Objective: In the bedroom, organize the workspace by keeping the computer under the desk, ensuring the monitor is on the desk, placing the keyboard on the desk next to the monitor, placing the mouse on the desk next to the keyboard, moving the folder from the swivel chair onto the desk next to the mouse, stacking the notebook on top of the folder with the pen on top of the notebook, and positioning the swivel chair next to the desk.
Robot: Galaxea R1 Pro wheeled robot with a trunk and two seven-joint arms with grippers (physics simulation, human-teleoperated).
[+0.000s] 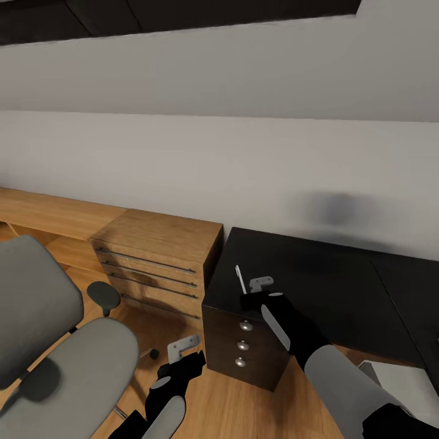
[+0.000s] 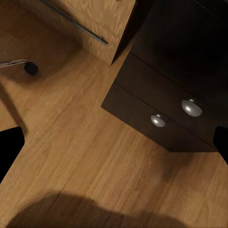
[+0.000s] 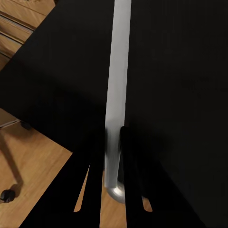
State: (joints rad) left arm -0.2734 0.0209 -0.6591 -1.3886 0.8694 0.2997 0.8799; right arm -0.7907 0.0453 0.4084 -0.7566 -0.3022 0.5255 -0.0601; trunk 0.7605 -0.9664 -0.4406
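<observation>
Pen [image 3: 117, 85] is pinched between the closed fingers of the right gripper [image 1: 251, 291], jutting past their tips over the black desk [image 1: 329, 286], so the placing step appears in hand, pending the unseen notebook; left gripper's [image 1: 183, 349] spread cannot be judged.

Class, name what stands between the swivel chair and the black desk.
In the head view, a light-wood drawer unit stands between the swivel chair and the desk, with bare wood floor before it.
</observation>
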